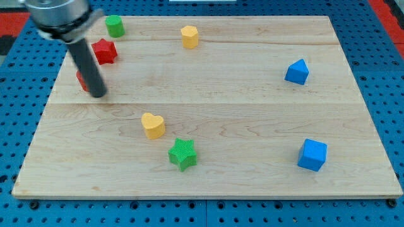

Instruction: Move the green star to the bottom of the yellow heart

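Note:
The green star (pixel 183 154) lies on the wooden board (pixel 252 183), low and a little left of centre. The yellow heart (pixel 153 125) sits just up and to the left of it, a small gap apart. My tip (pixel 99 94) rests on the board at the upper left, well away from both, up and left of the heart. The dark rod leans up toward the view's top left corner.
A red star (pixel 105 51) and a red block (pixel 81 80), partly hidden behind the rod, lie next to my tip. A green block (pixel 114 26) and a yellow block (pixel 189 36) sit near the top edge. Two blue blocks (pixel 297 72) (pixel 312 154) are on the right.

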You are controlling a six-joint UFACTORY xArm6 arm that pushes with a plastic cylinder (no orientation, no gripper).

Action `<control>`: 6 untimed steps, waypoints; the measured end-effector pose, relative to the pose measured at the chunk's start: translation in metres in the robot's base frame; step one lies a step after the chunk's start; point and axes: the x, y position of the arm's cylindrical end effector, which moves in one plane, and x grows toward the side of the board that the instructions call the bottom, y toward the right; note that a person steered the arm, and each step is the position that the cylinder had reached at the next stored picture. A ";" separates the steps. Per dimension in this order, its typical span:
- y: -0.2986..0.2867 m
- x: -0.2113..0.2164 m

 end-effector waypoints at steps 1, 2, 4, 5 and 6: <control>0.097 -0.026; 0.189 0.015; 0.171 0.147; 0.099 0.148; 0.034 0.148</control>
